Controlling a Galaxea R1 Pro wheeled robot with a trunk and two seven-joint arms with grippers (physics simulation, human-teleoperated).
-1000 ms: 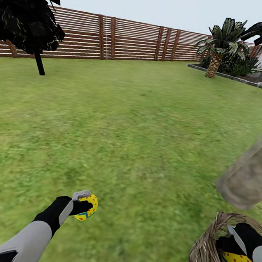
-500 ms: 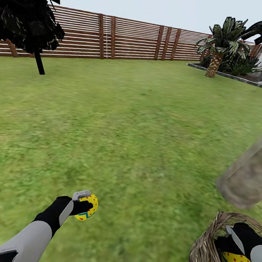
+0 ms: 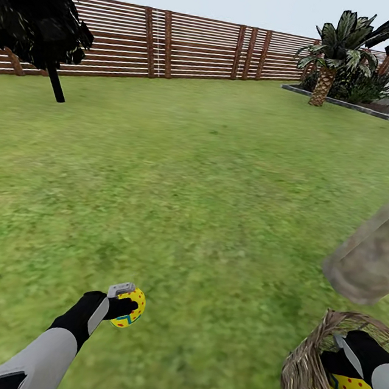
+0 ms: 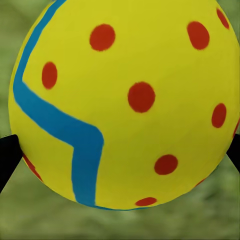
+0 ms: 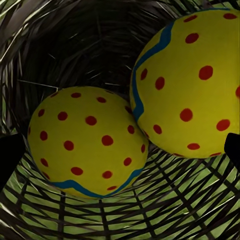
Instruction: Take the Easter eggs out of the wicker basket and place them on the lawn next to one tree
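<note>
My left gripper [image 3: 126, 306] is shut on a yellow Easter egg [image 3: 134, 309] with red dots and a blue zigzag band [image 4: 125, 100], held low over the lawn [image 3: 209, 178]. The brown wicker basket [image 3: 303, 371] stands at the lower right, at the foot of the tree [image 3: 374, 255], whose thick grey-brown trunk leans through the right edge. My right gripper [image 3: 344, 365] reaches down inside the basket, open, just above two more eggs: one lying on the woven floor [image 5: 87, 142], one nearer and larger in the right wrist view [image 5: 187, 82]. Its fingers touch neither.
A brown slatted fence [image 3: 195, 47] closes the far side of the garden. A dark thin-trunked tree [image 3: 40, 14] stands at the back left and a palm [image 3: 333, 53] in a planted bed at the back right. Open grass stretches ahead.
The whole head view has shifted slightly, with the fence now higher in the picture. Both arms hold the same pose: left with its egg, right inside the basket.
</note>
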